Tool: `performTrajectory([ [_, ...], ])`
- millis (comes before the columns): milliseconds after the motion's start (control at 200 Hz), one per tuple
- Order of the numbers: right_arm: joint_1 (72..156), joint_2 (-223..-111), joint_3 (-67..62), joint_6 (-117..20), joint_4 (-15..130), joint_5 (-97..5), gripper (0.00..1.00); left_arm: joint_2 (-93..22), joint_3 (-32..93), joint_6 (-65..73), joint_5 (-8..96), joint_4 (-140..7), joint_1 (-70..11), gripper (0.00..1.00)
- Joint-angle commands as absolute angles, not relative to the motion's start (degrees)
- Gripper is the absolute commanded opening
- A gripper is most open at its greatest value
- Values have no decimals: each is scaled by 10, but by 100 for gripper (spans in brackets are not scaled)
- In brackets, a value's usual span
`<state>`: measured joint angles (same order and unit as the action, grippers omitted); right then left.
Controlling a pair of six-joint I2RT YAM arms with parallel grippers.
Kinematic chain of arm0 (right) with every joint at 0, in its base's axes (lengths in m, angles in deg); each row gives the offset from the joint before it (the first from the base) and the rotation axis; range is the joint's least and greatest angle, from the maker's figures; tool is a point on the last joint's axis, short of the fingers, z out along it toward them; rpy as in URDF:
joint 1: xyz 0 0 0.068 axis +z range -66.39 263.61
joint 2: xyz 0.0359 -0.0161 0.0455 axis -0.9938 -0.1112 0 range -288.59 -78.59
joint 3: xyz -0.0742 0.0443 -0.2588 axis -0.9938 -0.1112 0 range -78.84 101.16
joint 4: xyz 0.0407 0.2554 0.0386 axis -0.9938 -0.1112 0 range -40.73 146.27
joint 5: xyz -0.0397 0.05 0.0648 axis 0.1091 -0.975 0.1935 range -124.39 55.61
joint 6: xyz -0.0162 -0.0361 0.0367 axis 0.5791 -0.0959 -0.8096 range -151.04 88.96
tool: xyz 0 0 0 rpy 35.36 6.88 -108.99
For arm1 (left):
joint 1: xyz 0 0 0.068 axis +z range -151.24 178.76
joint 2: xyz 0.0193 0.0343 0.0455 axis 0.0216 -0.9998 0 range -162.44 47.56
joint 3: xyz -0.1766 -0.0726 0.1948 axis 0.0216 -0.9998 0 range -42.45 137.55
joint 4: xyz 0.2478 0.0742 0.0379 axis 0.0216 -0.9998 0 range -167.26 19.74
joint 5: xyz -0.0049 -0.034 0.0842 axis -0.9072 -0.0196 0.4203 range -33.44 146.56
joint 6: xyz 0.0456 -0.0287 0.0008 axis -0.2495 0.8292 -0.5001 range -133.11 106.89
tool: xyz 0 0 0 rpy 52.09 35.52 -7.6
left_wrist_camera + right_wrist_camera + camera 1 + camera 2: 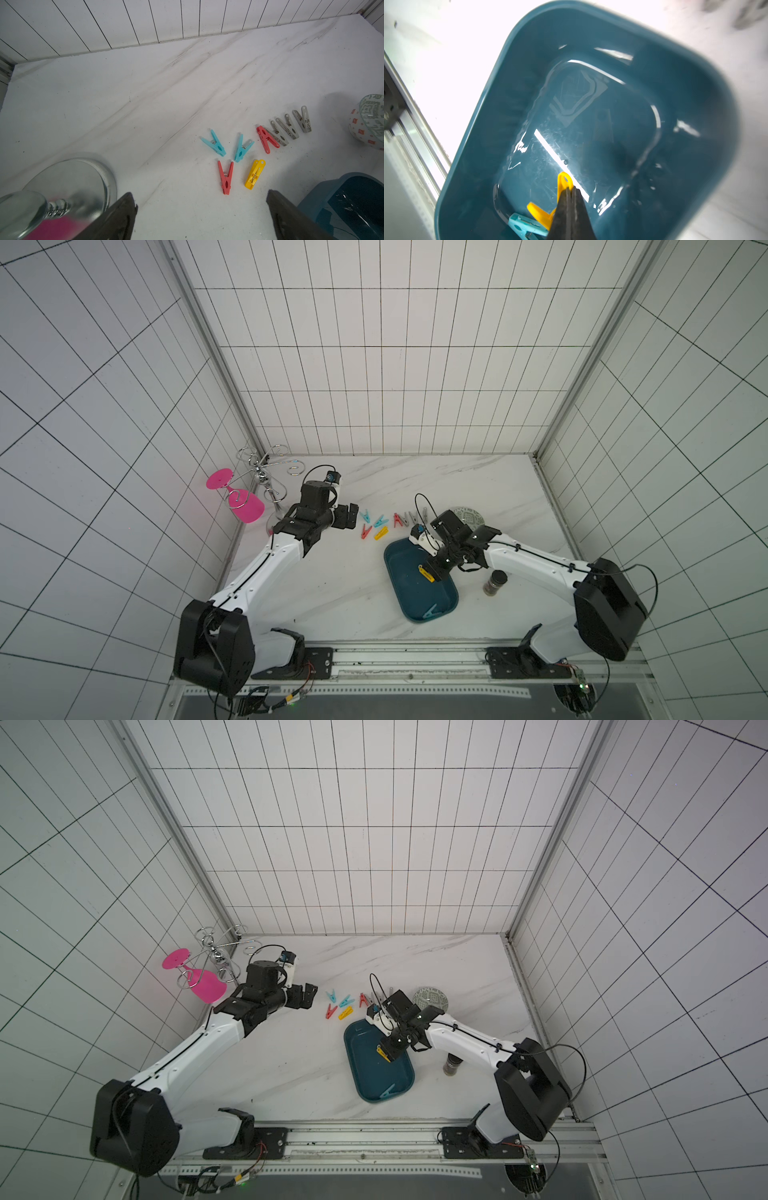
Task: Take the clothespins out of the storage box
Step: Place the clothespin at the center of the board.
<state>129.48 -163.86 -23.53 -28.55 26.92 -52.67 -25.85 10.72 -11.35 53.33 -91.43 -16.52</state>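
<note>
The right gripper (570, 190) is clamped on a yellow clothespin (563, 184) inside the storage box (409, 595), apparently just above its floor, though glare blurs that. A light blue clothespin (525, 225) lies at the box's near end. The left gripper (200, 194) hangs wide open over the counter (145, 104), near the other clothespins (226, 176) laid out beside the box.

My black right gripper (571, 190) pinches a yellow clothespin (563, 182); I see also a light blue clothespin (525, 225). The storage box (405, 585) is dark teal, the table (353, 585) white marble with grey veins, the bowl (469, 515) green-white patterned.
</note>
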Motion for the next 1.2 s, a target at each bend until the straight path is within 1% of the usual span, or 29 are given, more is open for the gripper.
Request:
performTrajectory([
  [0, 1260, -1647, -173, -319, 271, -538, 0, -243, 99, -110, 524, -899, -166, 99],
  [215, 1204, -1711, -86, -397, 273, -504, 0, -234, 92, -110, 521, -908, -166, 99],
  [310, 1186, -1759, -35, -437, 254, -462, 0, -228, 85, -107, 520, -908, -166, 99],
  [445, 1173, -1824, 43, -474, 213, -412, 0, -219, 80, -108, 524, -908, -166, 99],
  [690, 1161, -1921, 155, -504, 146, -331, 0, -202, 75, -112, 548, -915, -166, 99],
  [929, 1153, -1992, 217, -512, 103, -293, 2, -187, 64, -120, 574, -909, -164, 99],
  [1134, 1147, -2020, 229, -506, 96, -270, 4, -153, 32, -118, 591, -871, -161, 99],
  [1194, 1145, -2025, 229, -503, 95, -270, 6, -146, 23, -118, 595, -864, -160, 99],
])
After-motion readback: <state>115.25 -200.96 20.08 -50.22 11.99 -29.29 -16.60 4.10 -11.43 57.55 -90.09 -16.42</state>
